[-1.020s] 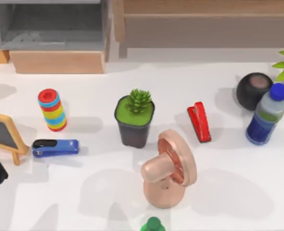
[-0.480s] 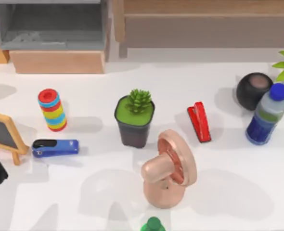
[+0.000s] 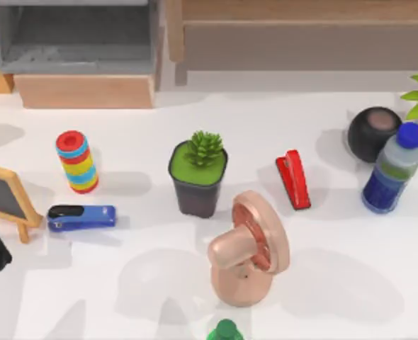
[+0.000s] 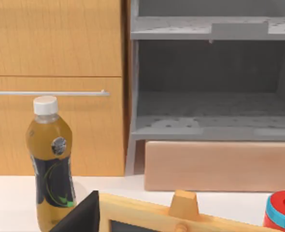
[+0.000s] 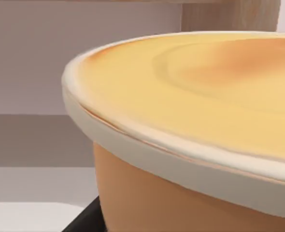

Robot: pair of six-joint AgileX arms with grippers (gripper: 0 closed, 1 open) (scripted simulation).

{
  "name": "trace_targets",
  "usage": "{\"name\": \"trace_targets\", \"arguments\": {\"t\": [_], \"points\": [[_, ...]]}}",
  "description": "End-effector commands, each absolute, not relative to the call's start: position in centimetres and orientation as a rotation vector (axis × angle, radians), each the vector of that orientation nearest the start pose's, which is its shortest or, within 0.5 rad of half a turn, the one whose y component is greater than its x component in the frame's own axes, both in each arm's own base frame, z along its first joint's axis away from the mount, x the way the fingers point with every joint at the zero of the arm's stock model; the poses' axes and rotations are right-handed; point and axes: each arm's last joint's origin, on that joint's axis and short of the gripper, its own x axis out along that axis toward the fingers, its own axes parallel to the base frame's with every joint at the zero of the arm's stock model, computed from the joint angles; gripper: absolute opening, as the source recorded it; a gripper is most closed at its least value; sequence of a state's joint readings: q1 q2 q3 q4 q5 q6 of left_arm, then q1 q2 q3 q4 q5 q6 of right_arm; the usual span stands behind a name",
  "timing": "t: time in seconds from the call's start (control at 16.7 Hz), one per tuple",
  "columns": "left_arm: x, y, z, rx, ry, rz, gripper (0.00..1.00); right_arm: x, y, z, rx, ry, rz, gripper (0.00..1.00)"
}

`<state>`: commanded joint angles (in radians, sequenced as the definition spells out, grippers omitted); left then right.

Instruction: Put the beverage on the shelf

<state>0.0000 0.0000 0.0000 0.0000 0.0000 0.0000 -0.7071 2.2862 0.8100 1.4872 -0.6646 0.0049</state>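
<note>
The water bottle (image 3: 393, 170) stands well right of the succulent pot (image 3: 198, 177), just beside a black ball (image 3: 373, 133); a tea bottle (image 4: 50, 164) stands left of the grey shelf (image 4: 210, 128). Neither gripper's fingers can be made out, so I cannot tell their state. With two drinks, the wrong one may get picked, and reaching the water bottle risks knocking the ball or the red stapler (image 3: 293, 179).

A wooden cabinet (image 4: 55, 87) stands beside grey shelving (image 4: 212, 82).
</note>
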Motion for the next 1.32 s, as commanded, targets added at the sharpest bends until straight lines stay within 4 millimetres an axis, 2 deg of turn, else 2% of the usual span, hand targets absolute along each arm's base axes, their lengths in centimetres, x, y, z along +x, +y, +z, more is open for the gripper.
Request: {"name": "trace_targets", "arguments": {"t": [0.78,0.84,1.08,1.2,1.32], "points": [[10.6,-0.1,16.0,0.0,0.0,0.0,1.0,29.7,-22.6,7.0,-0.009,-0.002,-0.018,0.0],[10.6,-0.1,16.0,0.0,0.0,0.0,1.0,30.0,-22.7,7.6,-0.023,-0.018,-0.02,0.0],[10.6,-0.1,16.0,0.0,0.0,0.0,1.0,32.5,-21.9,12.3,-0.113,-0.139,-0.038,0.0],[10.6,-0.1,16.0,0.0,0.0,0.0,1.0,34.2,-20.5,15.3,-0.144,-0.205,-0.048,0.0],[10.6,-0.1,16.0,0.0,0.0,0.0,1.0,36.0,-18.3,17.9,-0.15,-0.254,-0.053,0.0]]}}
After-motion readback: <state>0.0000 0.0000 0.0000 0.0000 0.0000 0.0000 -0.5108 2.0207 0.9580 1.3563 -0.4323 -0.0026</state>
